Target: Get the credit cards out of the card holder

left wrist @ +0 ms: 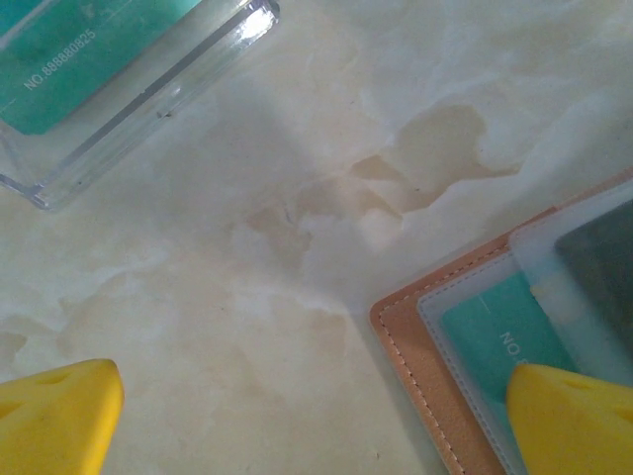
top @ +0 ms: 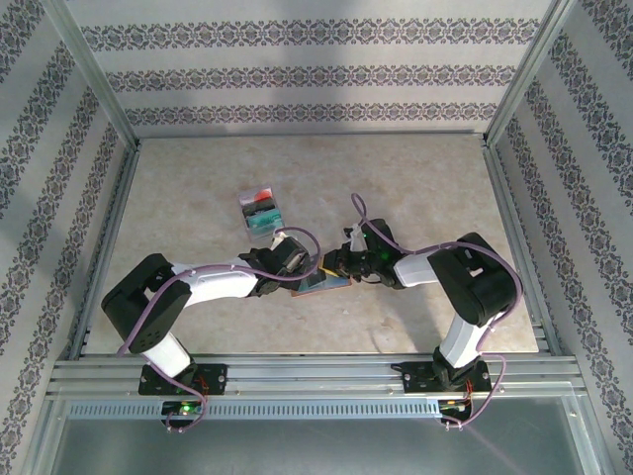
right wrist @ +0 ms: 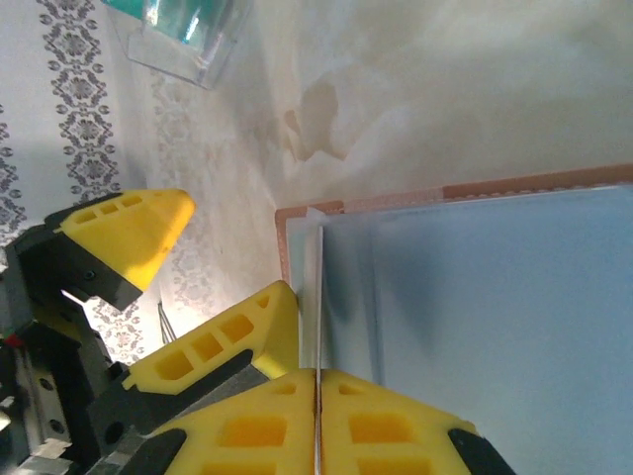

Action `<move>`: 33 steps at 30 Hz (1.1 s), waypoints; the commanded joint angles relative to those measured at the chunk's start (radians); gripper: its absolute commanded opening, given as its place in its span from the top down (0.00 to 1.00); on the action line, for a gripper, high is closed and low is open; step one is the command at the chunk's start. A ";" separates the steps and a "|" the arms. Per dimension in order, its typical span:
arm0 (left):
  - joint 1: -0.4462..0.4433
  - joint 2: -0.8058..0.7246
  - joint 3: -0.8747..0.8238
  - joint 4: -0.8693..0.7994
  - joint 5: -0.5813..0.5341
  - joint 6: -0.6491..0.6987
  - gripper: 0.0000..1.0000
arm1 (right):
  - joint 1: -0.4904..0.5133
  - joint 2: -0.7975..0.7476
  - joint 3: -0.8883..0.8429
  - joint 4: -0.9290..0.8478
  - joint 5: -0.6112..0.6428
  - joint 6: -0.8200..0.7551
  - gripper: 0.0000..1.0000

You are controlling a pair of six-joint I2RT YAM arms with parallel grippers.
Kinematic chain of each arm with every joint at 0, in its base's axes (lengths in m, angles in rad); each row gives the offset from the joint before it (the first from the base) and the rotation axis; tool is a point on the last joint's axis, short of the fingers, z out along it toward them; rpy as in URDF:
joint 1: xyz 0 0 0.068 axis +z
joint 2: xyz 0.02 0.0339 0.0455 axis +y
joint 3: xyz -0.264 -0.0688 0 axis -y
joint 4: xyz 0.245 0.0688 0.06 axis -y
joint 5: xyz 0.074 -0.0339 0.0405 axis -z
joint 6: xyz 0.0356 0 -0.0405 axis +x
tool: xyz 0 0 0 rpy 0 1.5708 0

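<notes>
The tan card holder point(top: 321, 285) lies open on the table between my two grippers. Its stitched rim point(left wrist: 420, 356) holds frosted pockets, with a teal card point(left wrist: 499, 332) in one and a dark card point(left wrist: 603, 262) in the pocket beside it. My left gripper point(left wrist: 316, 421) is open and hovers low at the holder's left corner, one yellow fingertip point(left wrist: 579, 421) over the teal card. My right gripper point(right wrist: 316, 381) is shut on a thin pale sheet standing edge-on at the grey-blue inner page point(right wrist: 475, 327). It looks like a pocket flap; I cannot tell if a card is inside it.
A clear plastic box point(top: 262, 213) with a teal, black and red stack of cards stands on the marble tabletop behind the left gripper, and its corner point(left wrist: 148, 89) shows close by. The left gripper's fingers point(right wrist: 232, 332) sit right beside the right gripper. Patterned walls enclose the table.
</notes>
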 commanded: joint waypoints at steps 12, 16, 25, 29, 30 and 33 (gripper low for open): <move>-0.006 0.020 -0.020 -0.076 -0.043 -0.002 0.01 | -0.039 -0.081 -0.040 -0.060 0.013 -0.060 0.92; -0.005 0.009 -0.023 -0.084 -0.051 0.000 0.01 | -0.054 -0.116 -0.035 -0.131 0.034 -0.102 0.94; -0.003 -0.088 -0.011 -0.117 -0.051 0.016 0.01 | -0.067 -0.225 0.008 -0.372 0.101 -0.248 0.96; 0.007 -0.167 0.004 -0.127 -0.017 0.034 0.01 | -0.067 -0.266 0.026 -0.410 0.086 -0.285 0.98; 0.010 -0.181 0.006 -0.128 -0.005 0.043 0.01 | -0.066 -0.275 0.031 -0.417 0.079 -0.292 0.99; 0.031 -0.236 0.018 -0.132 0.077 0.084 0.01 | -0.064 -0.301 0.044 -0.428 0.054 -0.315 1.00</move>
